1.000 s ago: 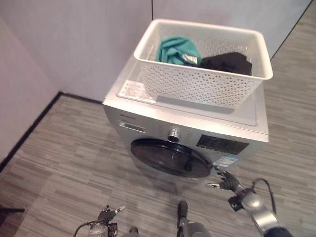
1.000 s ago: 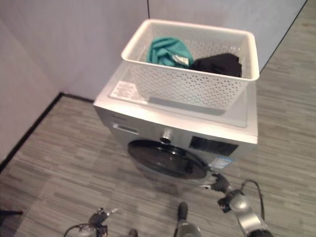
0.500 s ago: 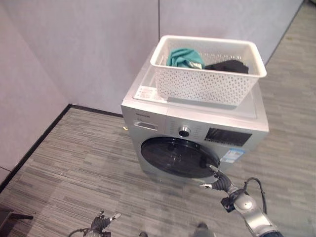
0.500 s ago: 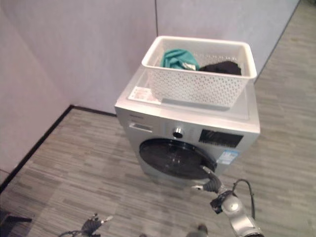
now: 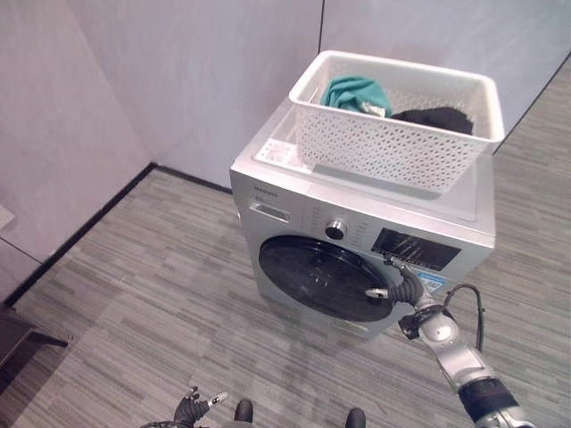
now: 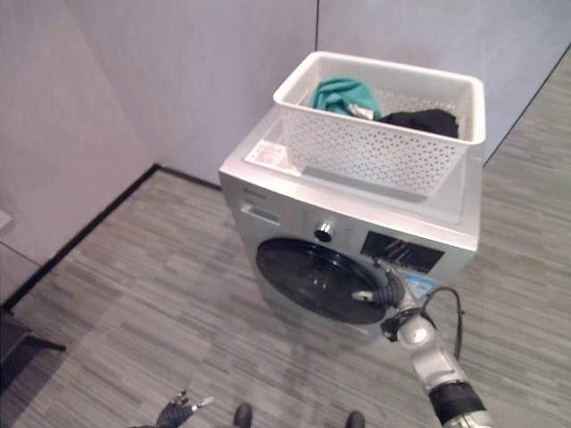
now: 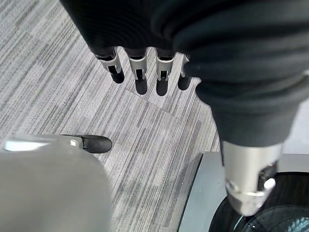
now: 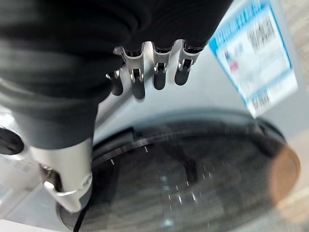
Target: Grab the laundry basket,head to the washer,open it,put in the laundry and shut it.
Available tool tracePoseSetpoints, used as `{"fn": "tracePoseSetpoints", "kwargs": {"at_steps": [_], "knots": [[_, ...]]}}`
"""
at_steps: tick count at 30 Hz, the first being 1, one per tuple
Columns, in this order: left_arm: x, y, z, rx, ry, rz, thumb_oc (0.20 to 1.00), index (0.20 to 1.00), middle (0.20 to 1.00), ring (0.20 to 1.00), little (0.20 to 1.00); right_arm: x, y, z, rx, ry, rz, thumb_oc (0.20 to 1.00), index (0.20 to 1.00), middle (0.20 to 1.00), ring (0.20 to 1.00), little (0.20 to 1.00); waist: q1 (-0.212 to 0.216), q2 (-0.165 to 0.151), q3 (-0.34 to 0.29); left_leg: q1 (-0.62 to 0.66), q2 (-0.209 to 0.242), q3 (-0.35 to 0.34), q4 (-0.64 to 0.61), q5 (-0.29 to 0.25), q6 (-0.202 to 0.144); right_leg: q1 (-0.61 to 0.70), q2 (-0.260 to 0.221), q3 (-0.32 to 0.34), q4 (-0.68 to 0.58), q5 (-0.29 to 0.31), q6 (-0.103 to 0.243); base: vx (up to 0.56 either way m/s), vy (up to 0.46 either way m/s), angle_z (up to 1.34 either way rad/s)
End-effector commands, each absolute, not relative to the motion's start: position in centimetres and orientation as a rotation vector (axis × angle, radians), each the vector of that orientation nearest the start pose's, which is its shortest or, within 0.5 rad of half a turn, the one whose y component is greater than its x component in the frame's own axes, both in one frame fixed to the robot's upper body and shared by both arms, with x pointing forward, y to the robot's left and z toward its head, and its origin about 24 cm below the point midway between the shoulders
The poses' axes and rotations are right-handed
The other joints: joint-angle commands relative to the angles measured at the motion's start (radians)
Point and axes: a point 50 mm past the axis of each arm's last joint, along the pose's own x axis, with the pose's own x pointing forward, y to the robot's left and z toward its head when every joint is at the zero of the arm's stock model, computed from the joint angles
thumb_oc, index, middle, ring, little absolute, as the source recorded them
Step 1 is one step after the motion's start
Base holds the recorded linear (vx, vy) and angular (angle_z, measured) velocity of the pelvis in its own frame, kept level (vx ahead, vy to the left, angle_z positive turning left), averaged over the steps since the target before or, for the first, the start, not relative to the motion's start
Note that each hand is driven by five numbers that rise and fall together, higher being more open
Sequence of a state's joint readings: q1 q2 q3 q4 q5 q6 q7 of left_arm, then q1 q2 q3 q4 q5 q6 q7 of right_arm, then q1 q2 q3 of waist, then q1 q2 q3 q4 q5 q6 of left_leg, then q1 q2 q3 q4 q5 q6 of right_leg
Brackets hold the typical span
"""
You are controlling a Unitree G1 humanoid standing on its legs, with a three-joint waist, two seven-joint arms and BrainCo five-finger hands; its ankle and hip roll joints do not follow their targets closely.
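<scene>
The silver washer [image 5: 268, 192] stands against the grey wall, its round black door [image 5: 317, 276] shut. On its top sits the white perforated laundry basket [image 5: 393, 147] holding a teal garment [image 5: 355, 92] and a black garment [image 5: 434, 118]. My right hand [image 5: 403, 287] is at the door's right rim, just below the dark display panel [image 5: 415, 248]. In the right wrist view its fingers [image 8: 160, 72] are relaxed and hold nothing, with the door glass [image 8: 193, 179] and a blue label [image 8: 256, 58] just past them. My left hand [image 5: 190, 409] hangs low over the floor, fingers [image 7: 140, 72] straight.
Grey walls meet in a corner left of the washer, with a black skirting strip [image 5: 80, 234] along the floor. A dark piece of furniture [image 5: 16, 337] juts in at the left edge. Open wood-look floor [image 5: 152, 294] lies in front of the washer.
The camera has shifted, so the washer sits differently in view. My right hand has risen from below the door's lower right to the door's right rim.
</scene>
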State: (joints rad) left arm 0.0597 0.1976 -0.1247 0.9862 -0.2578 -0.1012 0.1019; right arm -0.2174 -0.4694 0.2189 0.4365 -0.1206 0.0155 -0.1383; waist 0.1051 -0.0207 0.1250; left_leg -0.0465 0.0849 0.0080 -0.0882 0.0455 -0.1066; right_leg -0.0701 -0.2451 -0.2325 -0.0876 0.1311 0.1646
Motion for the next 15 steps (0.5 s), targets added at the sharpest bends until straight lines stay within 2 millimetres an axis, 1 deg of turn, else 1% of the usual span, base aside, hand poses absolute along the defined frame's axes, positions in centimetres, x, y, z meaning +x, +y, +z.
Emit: {"fn": "tracePoseSetpoints", "kwargs": {"at_steps": [1,3,5,8,10,11,12,14,15], "knots": [[16.7,22.4,-12.3,0.028,0.762,0.224,1.0,1.0,1.0,1.0,1.0,32.1,-22.5,6.6,-0.523,-0.009,-0.142,1.0,1.0,1.0,1.0,1.0,0.032,-0.011,0.111,-0.068,-0.033,-0.036,0.038,-0.058,0.055,-0.068,-0.092,-0.016,0.062,0.015,0.036,-0.21,0.003,-0.05],[17.8,22.0,-11.5,-0.009,0.705,0.205,1.0,1.0,1.0,1.0,1.0,32.9,-22.6,7.7,-0.494,-0.043,-0.174,1.0,1.0,1.0,1.0,1.0,0.031,-0.006,0.143,-0.119,-0.033,-0.038,0.056,-0.047,0.054,-0.103,-0.094,-0.013,0.063,0.023,0.033,-0.16,0.01,0.03],[18.9,21.4,-10.7,-0.037,0.65,0.174,1.0,1.0,1.0,1.0,1.0,33.6,-23.2,9.0,-0.481,-0.082,-0.224,1.0,1.0,1.0,1.0,1.0,0.031,-0.001,0.17,-0.162,-0.03,-0.041,0.065,-0.037,0.05,-0.135,-0.092,-0.015,0.062,0.031,0.03,-0.11,0.0,0.05],[20.0,20.7,-9.7,-0.088,0.577,0.157,1.0,1.0,1.0,1.0,1.0,34.4,-24.7,11.7,-0.509,-0.153,-0.311,1.0,1.0,1.0,1.0,1.0,0.029,0.004,0.204,-0.212,-0.026,-0.041,0.07,-0.025,0.045,-0.171,-0.089,-0.015,0.051,0.042,0.028,-0.09,-0.02,0.03],[20.4,20.1,-9.4,-0.118,0.554,0.149,1.0,1.0,1.0,1.0,1.0,34.8,-26.0,13.1,-0.532,-0.183,-0.37,1.0,1.0,1.0,1.0,1.0,0.028,0.005,0.215,-0.238,-0.022,-0.039,0.072,-0.02,0.04,-0.188,-0.086,-0.015,0.039,0.046,0.028,-0.04,-0.01,-0.01],[20.4,20.1,-9.3,-0.119,0.554,0.149,1.0,1.0,1.0,1.0,1.0,34.8,-26.0,13.2,-0.533,-0.184,-0.37,1.0,1.0,1.0,1.0,1.0,0.028,0.006,0.215,-0.24,-0.021,-0.039,0.073,-0.02,0.04,-0.19,-0.086,-0.015,0.039,0.047,0.028,-0.04,-0.031,0.01],[20.8,19.8,-8.9,-0.148,0.527,0.144,1.0,1.0,1.0,1.0,1.0,35.1,-26.8,14.6,-0.563,-0.216,-0.404,1.0,1.0,1.0,1.0,1.0,0.027,0.003,0.227,-0.259,-0.017,-0.04,0.073,-0.014,0.036,-0.205,-0.081,-0.013,0.03,0.053,0.029,-0.04,-0.031,0.01],[21.1,19.4,-8.6,-0.162,0.508,0.131,1.0,1.0,1.0,1.0,1.0,35.4,-27.4,15.2,-0.585,-0.219,-0.42,1.0,1.0,1.0,1.0,1.0,0.03,0.006,0.232,-0.277,-0.013,-0.042,0.069,-0.006,0.033,-0.222,-0.077,-0.013,0.025,0.056,0.027,-0.02,-0.019,0.0],[21.3,19.3,-8.5,-0.16,0.502,0.124,1.0,1.0,1.0,1.0,1.0,35.6,-27.3,15.5,-0.596,-0.222,-0.412,1.0,1.0,1.0,1.0,1.0,0.032,0.007,0.235,-0.283,-0.011,-0.043,0.065,-0.002,0.031,-0.229,-0.075,-0.014,0.023,0.058,0.028,-0.03,-0.015,0.04]]}}
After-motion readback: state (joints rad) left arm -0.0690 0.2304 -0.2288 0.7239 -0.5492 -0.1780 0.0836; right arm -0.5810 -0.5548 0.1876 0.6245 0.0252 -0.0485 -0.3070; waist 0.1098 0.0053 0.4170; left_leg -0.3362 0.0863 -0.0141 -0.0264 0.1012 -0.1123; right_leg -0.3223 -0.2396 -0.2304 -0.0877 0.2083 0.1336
